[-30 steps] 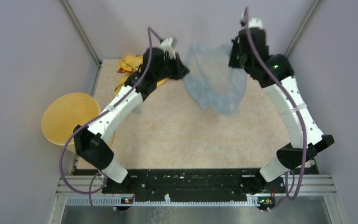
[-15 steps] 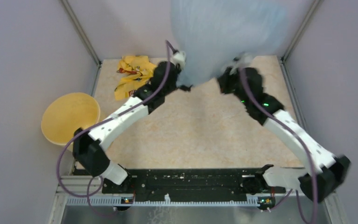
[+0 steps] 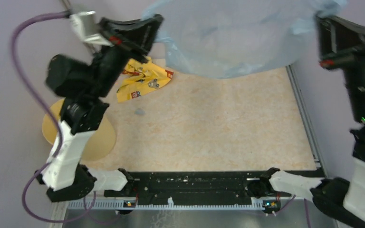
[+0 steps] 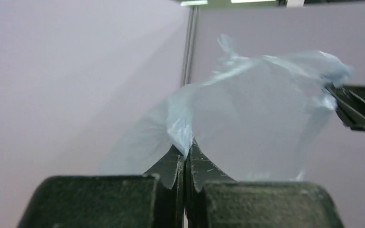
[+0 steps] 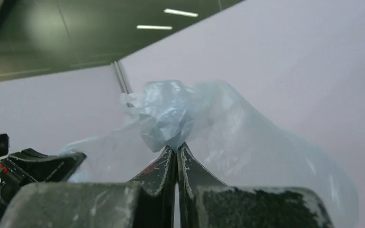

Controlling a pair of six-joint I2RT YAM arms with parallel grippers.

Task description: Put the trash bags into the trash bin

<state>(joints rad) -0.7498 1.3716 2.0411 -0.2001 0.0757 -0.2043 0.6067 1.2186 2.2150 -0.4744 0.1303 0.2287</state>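
Jaws of left gripper (image 4: pixel 186 151) and right gripper (image 5: pixel 176 148) clamped shut on the trash bag (image 3: pixel 228 42), now lifted high, spread wide; trash bin (image 3: pixel 102 140) at near left, not yet approached.

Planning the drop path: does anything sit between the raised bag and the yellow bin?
Only the left arm itself: seen from above, its links cross over the trash bin. The trash bag hangs stretched between left gripper and right gripper, both shut on it. The yellow cloth lies flat, off the bin.
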